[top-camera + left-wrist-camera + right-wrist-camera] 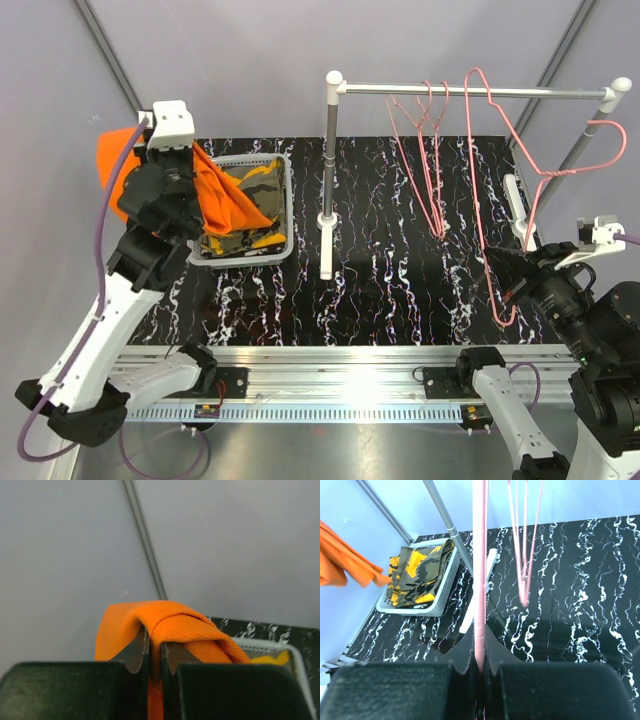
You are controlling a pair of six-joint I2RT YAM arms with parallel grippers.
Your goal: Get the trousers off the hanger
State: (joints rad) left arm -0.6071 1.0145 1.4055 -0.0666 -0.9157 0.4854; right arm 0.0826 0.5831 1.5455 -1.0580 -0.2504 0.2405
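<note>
Black marbled table (400, 300), grey walls. At ten o'clock left gripper (154, 655) pressed tight on fold of orange trousers (175, 622), held aloft, cloth trailing over plastic basket (245, 261) — camouflage trousers (255, 185) already inside. At four o'clock right gripper (479, 662) pinches bare pink hanger (479, 580). Other hangers (432, 160) on rail (520, 91) empty — judged near done: orange pair left to drop.

A robotics lab test cell: plain grey panel walls (250, 50) fill the upper frame, a black marbled tabletop (400, 290) sits centre, an aluminium mounting rail (330, 380) runs along the bottom
</note>
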